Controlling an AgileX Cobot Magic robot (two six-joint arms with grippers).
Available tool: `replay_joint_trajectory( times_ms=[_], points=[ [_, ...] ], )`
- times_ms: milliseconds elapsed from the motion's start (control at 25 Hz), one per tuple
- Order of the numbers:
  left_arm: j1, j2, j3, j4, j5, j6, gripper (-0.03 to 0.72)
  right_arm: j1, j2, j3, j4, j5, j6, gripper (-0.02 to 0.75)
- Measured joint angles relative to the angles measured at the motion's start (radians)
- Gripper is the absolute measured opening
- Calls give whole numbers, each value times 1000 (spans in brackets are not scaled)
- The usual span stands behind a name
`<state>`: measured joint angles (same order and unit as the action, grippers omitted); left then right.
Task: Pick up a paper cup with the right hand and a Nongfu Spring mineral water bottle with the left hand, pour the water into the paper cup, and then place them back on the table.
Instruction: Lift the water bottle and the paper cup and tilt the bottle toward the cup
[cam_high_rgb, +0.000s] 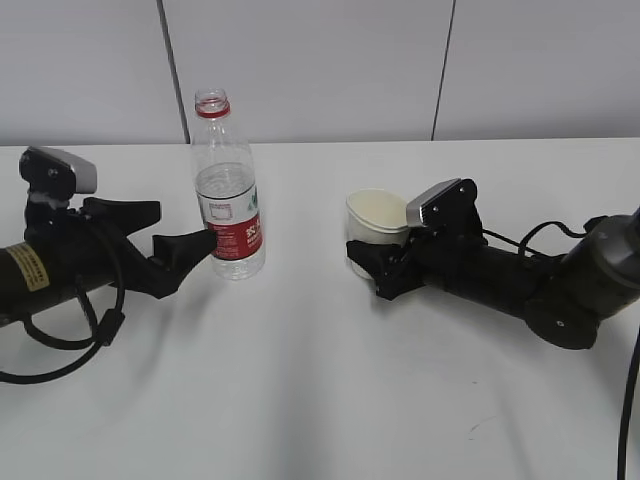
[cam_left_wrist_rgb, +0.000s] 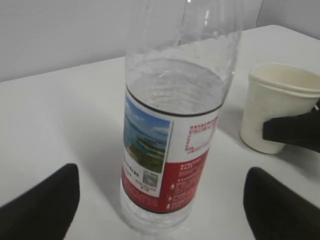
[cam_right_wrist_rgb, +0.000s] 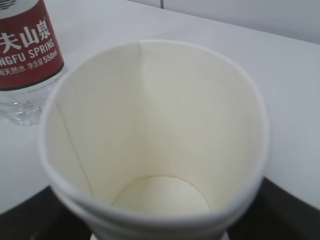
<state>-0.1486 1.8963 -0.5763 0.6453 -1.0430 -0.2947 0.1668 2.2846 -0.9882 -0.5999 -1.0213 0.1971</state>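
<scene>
The Nongfu Spring mineral water bottle (cam_high_rgb: 228, 195) stands upright and uncapped on the table (cam_high_rgb: 320, 380), a little over half full. My left gripper (cam_high_rgb: 185, 226) is open; its fingers point at the bottle but are still short of it. In the left wrist view the bottle (cam_left_wrist_rgb: 172, 145) stands between the two black fingertips (cam_left_wrist_rgb: 42, 202). The paper cup (cam_high_rgb: 376, 214) is empty and sits in my right gripper (cam_high_rgb: 380, 252), which is shut on its lower body. In the right wrist view the cup (cam_right_wrist_rgb: 150, 125) fills the frame, its rim slightly oval, with black fingers (cam_right_wrist_rgb: 30, 215) at both lower corners.
The bottle (cam_right_wrist_rgb: 27, 45) shows at the upper left of the right wrist view, close to the cup. The cup with a black finger across it (cam_left_wrist_rgb: 277, 110) shows at the right of the left wrist view. A grey panelled wall (cam_high_rgb: 320, 60) runs behind the table.
</scene>
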Motion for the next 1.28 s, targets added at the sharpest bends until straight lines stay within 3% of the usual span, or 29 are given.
replay_joint_trajectory(
  times_ms=[600,840,1280],
  points=[
    [-88,167,-200,-1,-3,-2,599,0,0,0,-2,-5,0,505],
    [-90,199,-234,-67,34,-2,593,0,0,0,-2,-5,0,505],
    [-115,235,-269,-81,34,-2,587,0,0,0,-2,-5,0,505]
  ],
)
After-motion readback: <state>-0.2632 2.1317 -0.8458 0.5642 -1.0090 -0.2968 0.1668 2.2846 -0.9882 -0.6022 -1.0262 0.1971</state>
